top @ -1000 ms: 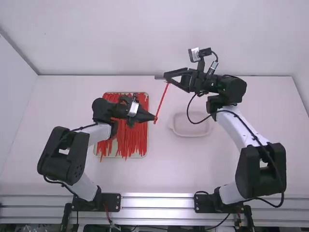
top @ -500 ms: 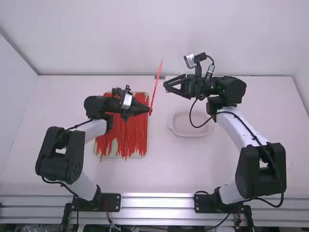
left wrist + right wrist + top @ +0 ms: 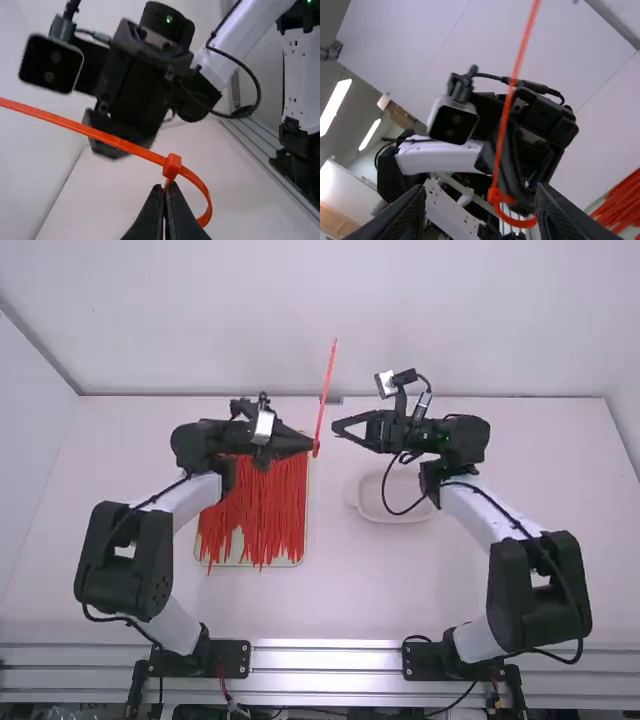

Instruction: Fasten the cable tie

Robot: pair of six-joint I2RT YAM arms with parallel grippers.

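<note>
My left claw (image 3: 164, 194) is pinched fully shut on the tie (image 3: 172, 164), gripping just under its square head, up in the air above the far end of the tray (image 3: 303, 558) of spare ties (image 3: 255, 510). From the head the long tail runs straight up, and a small loop curls down beside my fingers. I think the tail is already through the head, though the loop's lower end sits behind my fingertips and I can't be sure.

My right claw (image 3: 340, 428) is about half open and holds nothing. It faces the left one, just beside the tie but not touching it, beyond the far edge of the dish (image 3: 355, 502).

So the step in hand, as I judge it, is taking the tail and drawing the loop tight. To do it well I should:

- close the right claw on the tail low down, near the head, where the strap is stiff and won't whip;
- keep the left grip hard on the head, so it doesn't twist;
- pull along the strap's own line, not across it, or the tail may bind in the head or slip from my fingers.
</note>
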